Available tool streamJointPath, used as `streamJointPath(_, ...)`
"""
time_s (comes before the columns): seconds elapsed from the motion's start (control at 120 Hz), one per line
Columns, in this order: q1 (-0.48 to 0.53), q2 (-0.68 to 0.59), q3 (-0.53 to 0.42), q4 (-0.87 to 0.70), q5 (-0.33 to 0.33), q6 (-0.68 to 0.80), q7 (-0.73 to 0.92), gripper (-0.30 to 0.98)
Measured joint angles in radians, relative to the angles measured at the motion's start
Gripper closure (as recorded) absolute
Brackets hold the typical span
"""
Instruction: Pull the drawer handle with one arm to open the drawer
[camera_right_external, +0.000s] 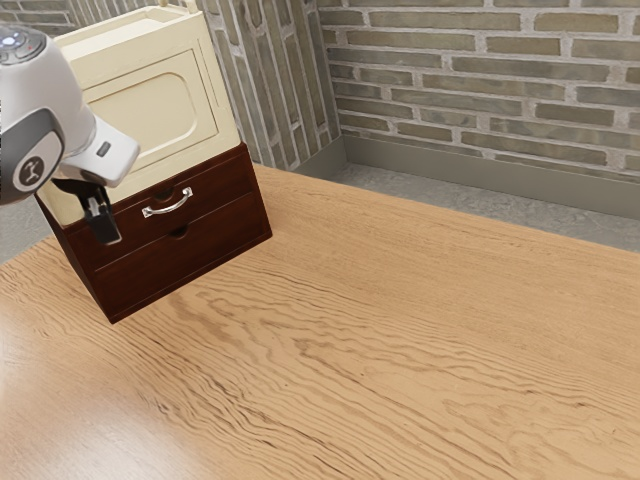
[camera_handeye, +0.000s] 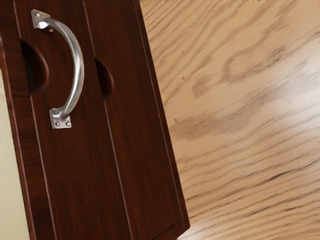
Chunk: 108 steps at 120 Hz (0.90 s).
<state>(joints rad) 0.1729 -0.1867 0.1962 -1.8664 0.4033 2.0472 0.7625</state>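
Observation:
My black gripper (camera_right_external: 104, 220) hangs in front of the left part of the dark wooden drawer unit (camera_right_external: 190, 255) in the exterior view, pointing down. I cannot tell whether it is open or shut. The curved silver handle (camera_right_external: 168, 205) is fixed to the upper drawer (camera_right_external: 215, 205), to the exterior view's right of the gripper and apart from it. Both drawers sit flush in the unit. In the wrist view the handle (camera_handeye: 77, 70) arches out from the upper drawer's front (camera_handeye: 75, 170), with nothing around it.
A cream box (camera_right_external: 150, 105) with a recessed panel stands on top of the drawer unit. The unit rests on a wooden table (camera_right_external: 400, 340) that stretches out in front of it. Behind are a brick wall (camera_right_external: 480, 90) and a grey floor.

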Motion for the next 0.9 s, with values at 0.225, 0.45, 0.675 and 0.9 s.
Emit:
streamJointPath(0.225, 0.002, 0.051, 0.0, 0.017, -0.003, 0.038, 0.009, 0.0)
streamJointPath(0.45, 0.011, 0.071, 0.008, 0.018, -0.005, 0.056, 0.015, 0.0)
streamJointPath(0.675, 0.011, 0.121, 0.008, 0.046, -0.008, 0.069, 0.02, 0.0)
streamJointPath(0.9, 0.013, 0.206, 0.006, 0.108, -0.015, 0.078, 0.022, 0.0)
